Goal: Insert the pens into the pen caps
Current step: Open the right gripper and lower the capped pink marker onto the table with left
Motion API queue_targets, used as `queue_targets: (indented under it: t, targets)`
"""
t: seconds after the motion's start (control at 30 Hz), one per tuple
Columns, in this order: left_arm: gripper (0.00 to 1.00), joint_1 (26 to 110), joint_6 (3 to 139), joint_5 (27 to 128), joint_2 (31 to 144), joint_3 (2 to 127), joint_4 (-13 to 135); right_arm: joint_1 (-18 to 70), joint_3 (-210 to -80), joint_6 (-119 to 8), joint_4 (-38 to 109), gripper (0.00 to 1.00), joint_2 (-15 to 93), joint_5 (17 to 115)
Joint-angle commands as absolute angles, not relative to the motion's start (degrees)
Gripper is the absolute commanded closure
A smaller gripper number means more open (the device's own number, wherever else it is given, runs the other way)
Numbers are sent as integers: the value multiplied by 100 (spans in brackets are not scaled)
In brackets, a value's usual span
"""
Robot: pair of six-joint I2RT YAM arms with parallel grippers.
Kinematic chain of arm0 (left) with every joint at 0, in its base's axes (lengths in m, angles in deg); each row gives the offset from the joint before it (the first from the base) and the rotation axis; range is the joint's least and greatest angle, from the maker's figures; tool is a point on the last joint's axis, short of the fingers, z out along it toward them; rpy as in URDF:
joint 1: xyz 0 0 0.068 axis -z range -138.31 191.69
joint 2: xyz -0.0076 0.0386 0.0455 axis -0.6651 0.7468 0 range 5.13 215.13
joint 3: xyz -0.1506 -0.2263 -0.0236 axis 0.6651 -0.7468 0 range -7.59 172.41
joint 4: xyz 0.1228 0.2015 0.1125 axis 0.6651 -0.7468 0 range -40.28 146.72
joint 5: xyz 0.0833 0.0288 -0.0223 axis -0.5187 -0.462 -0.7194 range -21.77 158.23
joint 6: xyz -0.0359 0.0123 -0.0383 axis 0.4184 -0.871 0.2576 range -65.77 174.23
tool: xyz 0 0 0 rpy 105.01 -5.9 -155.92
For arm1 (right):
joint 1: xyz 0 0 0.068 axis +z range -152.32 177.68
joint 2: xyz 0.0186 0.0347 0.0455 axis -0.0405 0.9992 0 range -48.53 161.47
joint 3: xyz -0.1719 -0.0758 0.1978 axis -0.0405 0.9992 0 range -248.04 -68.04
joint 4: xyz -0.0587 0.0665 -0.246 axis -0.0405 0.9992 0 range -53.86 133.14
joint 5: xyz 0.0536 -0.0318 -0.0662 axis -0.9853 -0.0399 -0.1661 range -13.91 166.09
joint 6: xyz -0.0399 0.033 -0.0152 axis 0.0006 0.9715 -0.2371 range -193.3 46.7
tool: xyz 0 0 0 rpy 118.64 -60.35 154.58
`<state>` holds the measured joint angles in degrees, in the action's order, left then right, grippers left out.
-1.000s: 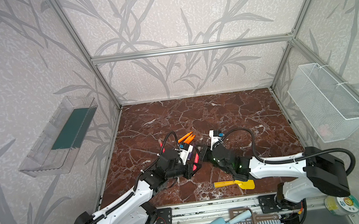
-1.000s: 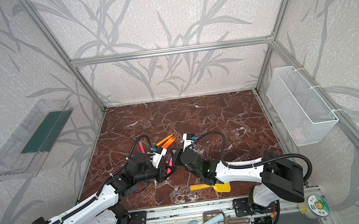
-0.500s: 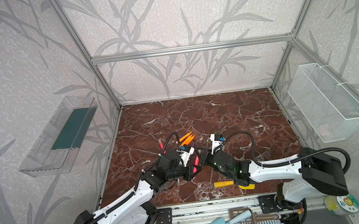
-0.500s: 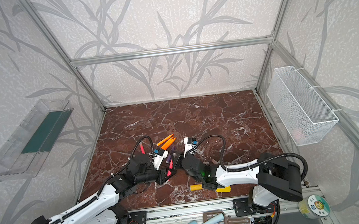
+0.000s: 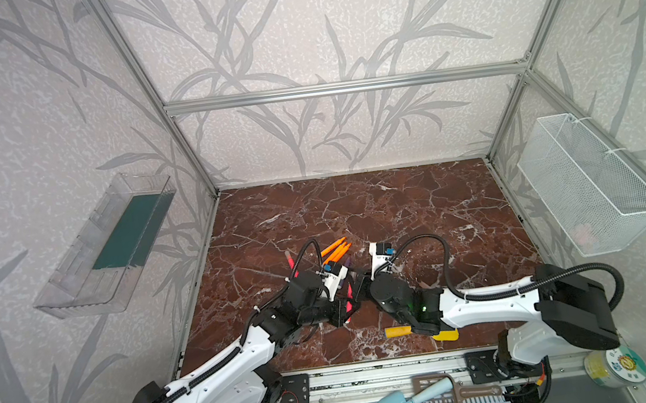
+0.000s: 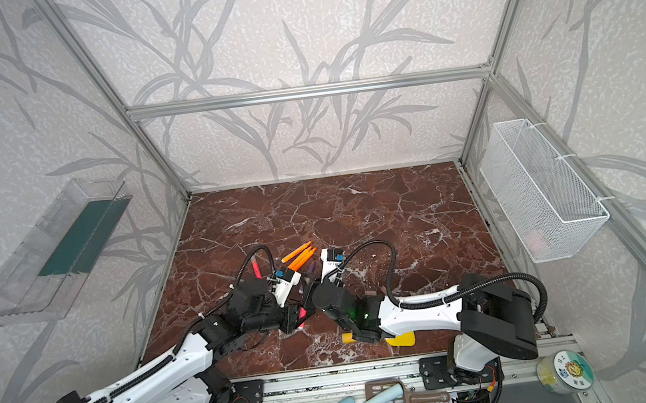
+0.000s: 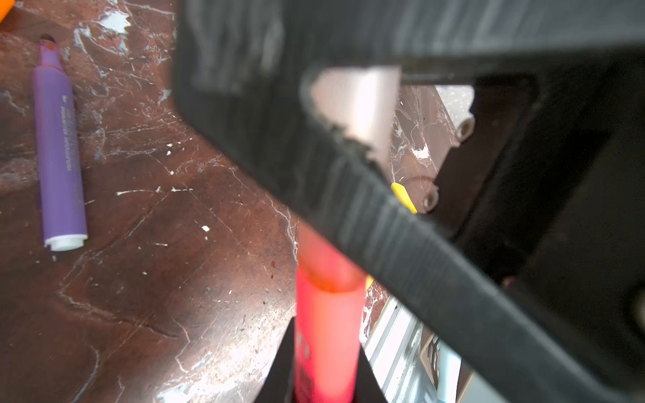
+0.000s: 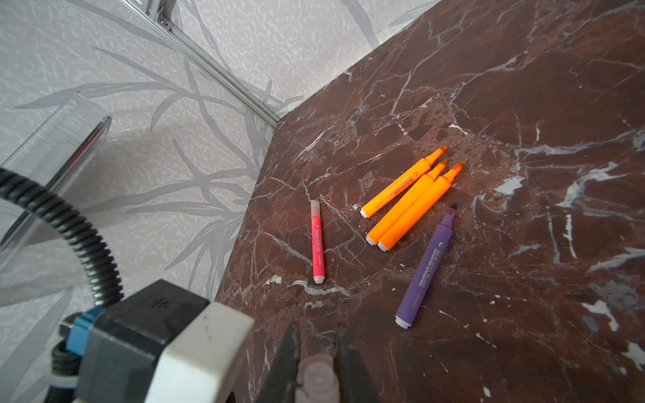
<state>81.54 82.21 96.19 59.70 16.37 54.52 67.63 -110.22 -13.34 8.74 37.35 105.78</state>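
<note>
Facing right gripper (image 5: 361,285) in both top views, left gripper (image 5: 346,311) pinching one pink-red pen (image 5: 349,292); from them, three orange pens (image 5: 335,250) at 12 o'clock, capped pink-red pen (image 5: 290,259) at 11.
Left wrist: held pen blurred, tip hidden behind jaw; one pale translucent pen cap (image 7: 359,108).
Right wrist: right gripper clamping that cap; one purple pen (image 8: 427,265).

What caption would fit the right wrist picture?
Jaws pinching a pale pen cap; three orange pens, a purple pen and a pink-red pen lie on the marble.

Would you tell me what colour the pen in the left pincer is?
The pen is pink-red, clearest in the left wrist view.
</note>
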Motion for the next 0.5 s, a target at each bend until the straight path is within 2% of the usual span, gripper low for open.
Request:
queue_targets:
  t: [0.0,0.13,0.17,0.27,0.3,0.33,0.4,0.47]
  targets:
    - [100,7628,8962,7298,6132,1940,6350,7529,-10864,-1464,1638,87,3412,9847]
    - [100,7627,8963,7429,6271,1921,6529,7383,-10885,-1787,1944,73,3016,10205]
    - [100,7628,8973,7458,6303,1917,6565,7296,-10857,-1841,1945,67,2926,10198]
    - [100,7625,8990,7530,6430,1930,6650,7046,-10863,-2052,1959,38,2763,10032]
    - [100,7631,8993,7538,6456,1947,6642,6941,-10897,-2098,2013,26,2733,9947]
    - [100,7622,8991,7514,6480,1969,6623,6870,-10938,-2108,2098,19,2708,9882]
    - [100,7612,9048,7308,6519,1975,6543,6689,-10975,-2085,2323,9,2626,9791]
    - [100,7580,9154,7083,6597,1995,6413,6578,-10917,-2054,2469,4,2504,9829]
